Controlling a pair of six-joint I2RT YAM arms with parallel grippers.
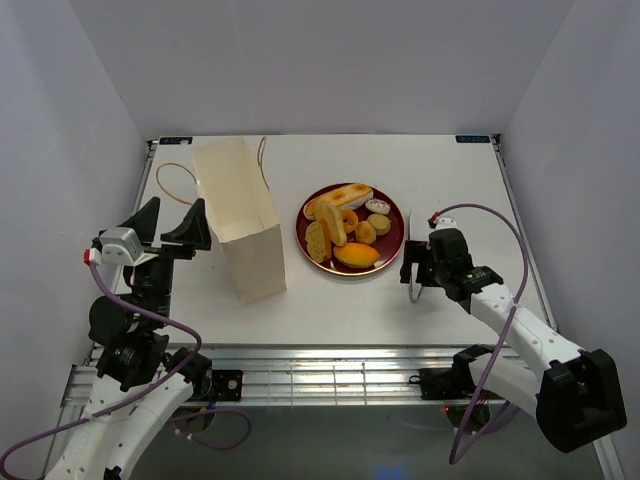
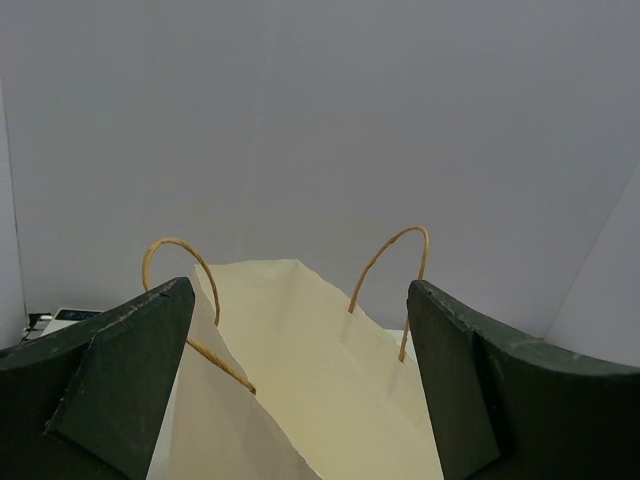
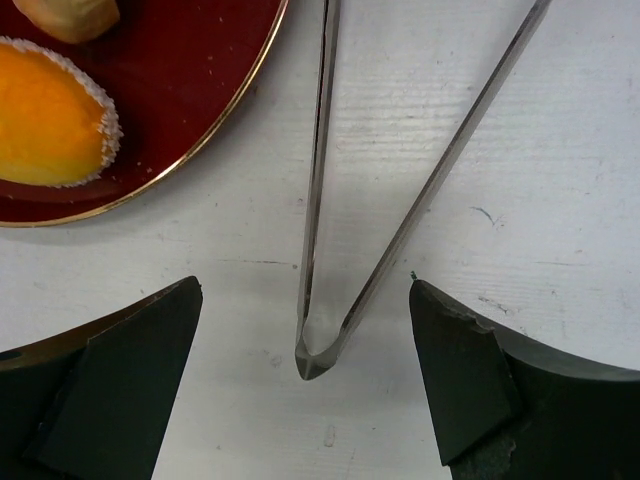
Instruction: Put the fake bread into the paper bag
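Observation:
The cream paper bag (image 1: 240, 222) stands open at the table's left, its brown cord handles (image 2: 385, 262) up. The fake bread lies on a round dark-red plate (image 1: 392, 248): a baguette (image 1: 345, 196), a slice (image 1: 317, 241), an orange oval roll (image 1: 356, 254) and small donuts (image 1: 378, 222). My left gripper (image 1: 170, 228) is open and empty just left of the bag; in the left wrist view the gripper (image 2: 300, 290) faces the bag's mouth (image 2: 320, 380). My right gripper (image 1: 412, 278) is open and empty, right of the plate. In the right wrist view the gripper (image 3: 305, 283) hangs over metal tongs (image 3: 318, 200), with the orange roll (image 3: 45, 125) at upper left.
The metal tongs (image 1: 428, 240) lie on the white table right of the plate, their hinge end toward me. The plate's gold rim (image 3: 215, 130) is close to my right gripper's left finger. Grey walls enclose the table on three sides.

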